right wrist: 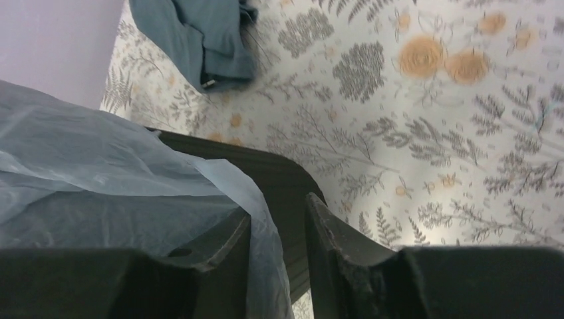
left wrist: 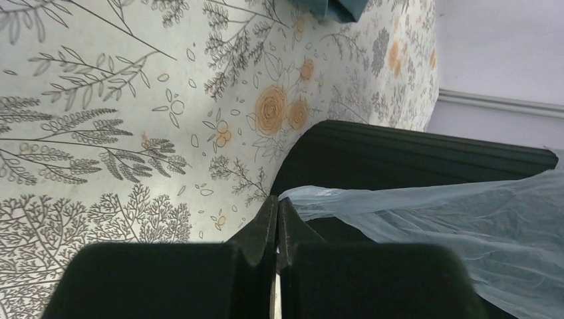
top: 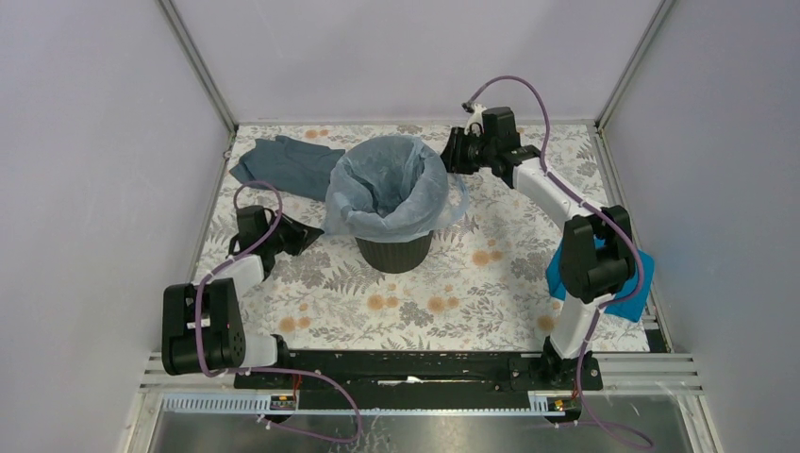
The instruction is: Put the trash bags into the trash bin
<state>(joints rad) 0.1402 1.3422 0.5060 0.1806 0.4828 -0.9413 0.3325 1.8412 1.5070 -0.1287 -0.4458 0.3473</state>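
From above: bag (top: 387, 189) draped over the mouth of the bin (top: 394, 257), middle sunk inside, skirt hanging outside all round. Bin upright near the middle of the table (top: 491, 283). Left gripper (top: 304, 232) low beside the skirt on the near-left. Right gripper (top: 455, 151) up at the far-right rim. Dark cloth (top: 283, 165) just beside the bag's far-left side. Bright blue folded piece (top: 625, 288) at the right edge, partly behind the right arm.

From the left wrist: left gripper (left wrist: 277, 206) clenched, no gap between the fingers. A corner of the bag (left wrist: 432, 212) ending right at the tips, ribbed wall of the bin (left wrist: 399, 153) just behind. No telling whether any film is actually nipped.

From the right wrist: right gripper (right wrist: 278, 216) released, fingers apart. A fold of bag (right wrist: 100, 159) hanging in the gap against one finger, bin side wall behind. Nothing gripped.

Likely step: seating the liner, with the hem to be snugged down around the rim.

- Confirm the left pinch has film before pulling; if not, reopen and go deeper onto the corner.
- Close the right fingers on film alone, clear of the rim.
- Tug down slowly and evenly on opposite sides, since thin film probably slips or tears under a jerk.
- Keep the pull downward, not sideways, as a light bin could slide or tip.
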